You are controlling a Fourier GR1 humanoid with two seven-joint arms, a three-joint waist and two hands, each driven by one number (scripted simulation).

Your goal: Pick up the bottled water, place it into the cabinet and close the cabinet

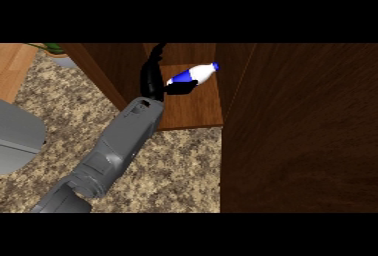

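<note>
Granite-patterned counter [170, 170] fills the near field, speckled tan and brown, with a grey rounded object [15, 135] cut off by the frame at nine o'clock. From seven o'clock a single grey forearm [111, 150] rises diagonally toward twelve; which of the robot's arms it is cannot be told from this view. At its far end the black hand [159, 82] is open, with a finger just under the lower end of the bottled water [193, 74], not gripping it. The bottle lies tilted, blue cap toward one o'clock, white body banded with a blue label, loose at the wooden shelf [193, 107] of the cabinet [118, 65]; whether it touches the shelf cannot be told. The open cabinet door [303, 130], a dark wood panel, occupies the whole field from one to five o'clock. Farthest, at eleven o'clock, a lighter wooden surface [16, 65] and a scrap of green plant [52, 47] show at the edge.
</note>
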